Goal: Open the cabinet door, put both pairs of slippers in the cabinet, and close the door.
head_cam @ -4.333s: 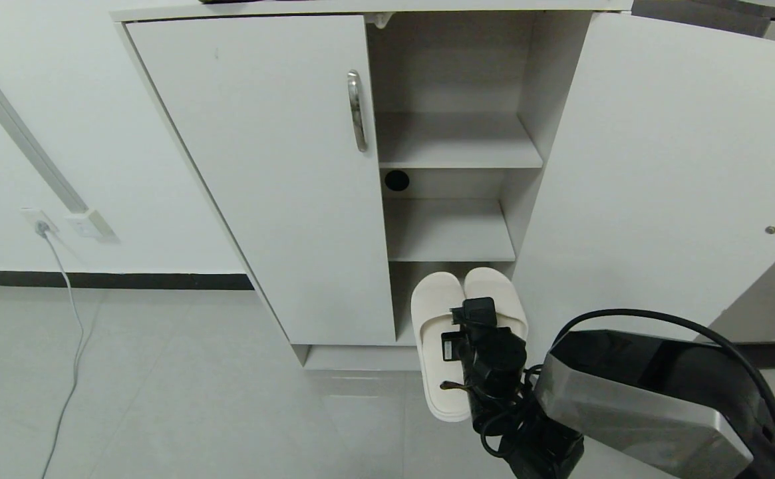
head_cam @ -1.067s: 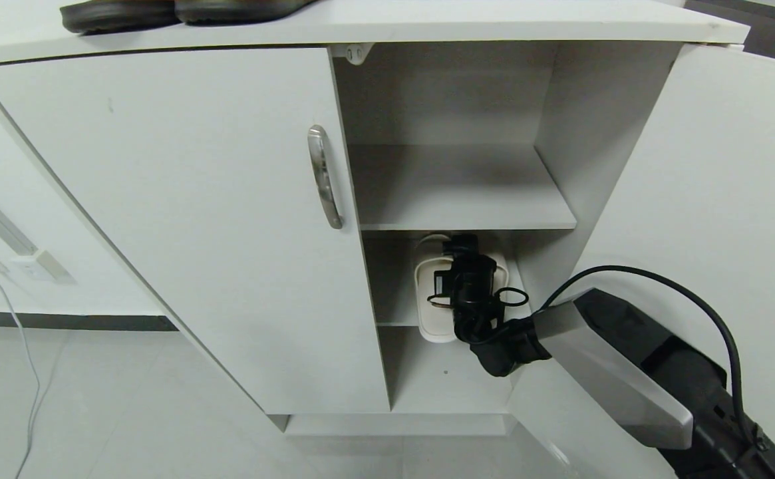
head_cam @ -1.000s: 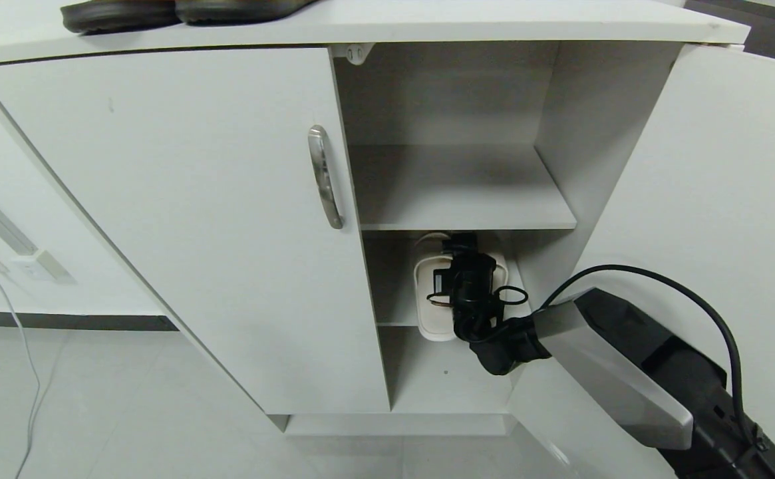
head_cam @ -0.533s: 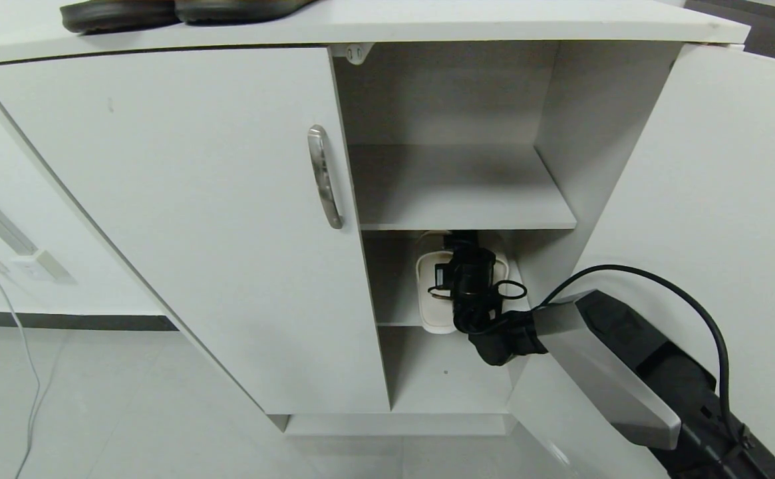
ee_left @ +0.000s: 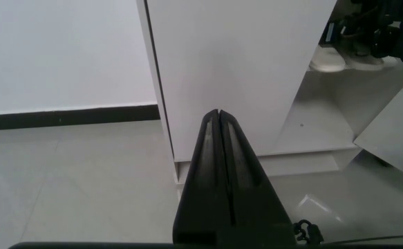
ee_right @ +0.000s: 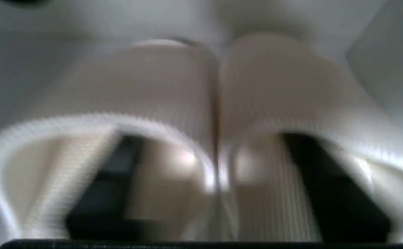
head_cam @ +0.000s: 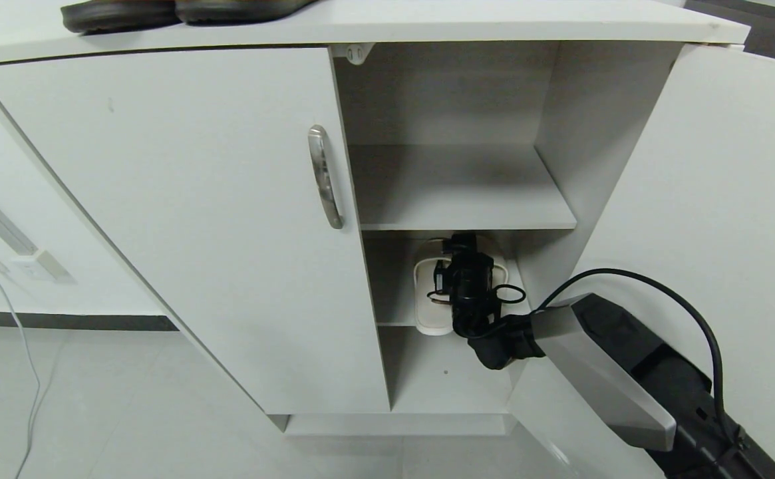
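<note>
A pair of white slippers (head_cam: pixel 427 307) (ee_right: pixel 166 90) lies on the cabinet's middle shelf (head_cam: pixel 394 303), heels at its front edge. My right gripper (head_cam: pixel 464 245) (ee_right: pixel 218 166) reaches into that compartment, open, with one finger (ee_right: pixel 111 190) inside each slipper, clear of the walls between them. A pair of dark slippers (head_cam: pixel 181 9) sits on the cabinet top. The right door (head_cam: pixel 713 199) stands open and the left door (head_cam: pixel 161 199) is closed. My left gripper (ee_left: pixel 218 116) is shut, low over the floor in front of the left door.
The upper shelf (head_cam: pixel 460 189) and the bottom compartment (head_cam: pixel 427 379) hold nothing. A metal handle (head_cam: pixel 324 176) is on the left door. A cable (head_cam: pixel 28 392) runs from a wall socket down to the floor at the left.
Since 4.3 s ago the camera has come closer, and the white slippers went from in front of the bottom compartment onto the middle shelf. In the last second they only shifted slightly.
</note>
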Controlling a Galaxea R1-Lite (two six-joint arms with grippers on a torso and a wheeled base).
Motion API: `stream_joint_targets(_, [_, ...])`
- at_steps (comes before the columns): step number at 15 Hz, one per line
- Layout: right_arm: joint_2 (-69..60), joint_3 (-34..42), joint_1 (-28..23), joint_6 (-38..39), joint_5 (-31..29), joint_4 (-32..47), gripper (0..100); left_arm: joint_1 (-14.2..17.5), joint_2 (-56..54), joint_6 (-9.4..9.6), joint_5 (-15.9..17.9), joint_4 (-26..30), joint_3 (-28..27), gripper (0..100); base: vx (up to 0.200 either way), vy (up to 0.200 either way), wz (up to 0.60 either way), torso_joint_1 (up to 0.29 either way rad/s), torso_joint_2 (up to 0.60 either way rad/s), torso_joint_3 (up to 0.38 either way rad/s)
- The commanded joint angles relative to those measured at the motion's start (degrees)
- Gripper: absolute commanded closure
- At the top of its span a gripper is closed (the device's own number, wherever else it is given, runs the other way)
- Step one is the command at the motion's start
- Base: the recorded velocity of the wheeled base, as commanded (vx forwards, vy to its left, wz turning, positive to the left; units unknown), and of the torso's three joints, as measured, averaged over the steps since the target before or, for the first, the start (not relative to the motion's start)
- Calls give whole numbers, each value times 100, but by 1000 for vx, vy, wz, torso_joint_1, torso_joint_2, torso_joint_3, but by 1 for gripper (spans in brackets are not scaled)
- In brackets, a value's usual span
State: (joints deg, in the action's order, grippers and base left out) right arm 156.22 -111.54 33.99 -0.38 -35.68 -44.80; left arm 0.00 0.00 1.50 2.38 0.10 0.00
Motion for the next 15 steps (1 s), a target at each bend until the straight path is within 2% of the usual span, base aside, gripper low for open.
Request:
stream_joint_targets(1, [-312,564,38,-6,-18,-143,0,0,0,-1,0,-1,-9,100,0,0,0,0,0,0])
stream_joint_targets(3, [-487,889,73,-6,-18,-266,0,0,0,-1,0,-1,0,100,0,0,0,0,0,0])
stream_joint_targets(6, [-1199,2137,222,11,-27,-758,0,0,0,-1,0,-1,0,100,0,0,0,0,0,0])
stream_joint_targets(7, [-1305,2348,258,11,-27,-855,0,0,0,-1,0,-1,0,100,0,0,0,0,0,0])
stream_joint_targets(8, [-1648,3007,381,11,-27,-1110,0,0,9,-1,0,-1,0,100,0,0,0,0,0,0])
stream_joint_targets(12, [-2351,4255,591,99,-18,-1540,0,0,9,-1,0,-1,0,100,0,0,0,0,0,0])
stream_joint_targets(13, [-2614,4800,635,126,-9,-1813,0,0,0,-1,0,-1,0,100,0,0,0,0,0,0])
stream_joint_targets(15, [-2729,5195,723,91,26,-2077,0,0,0,-9,0,-1,0,100,0,0,0,0,0,0])
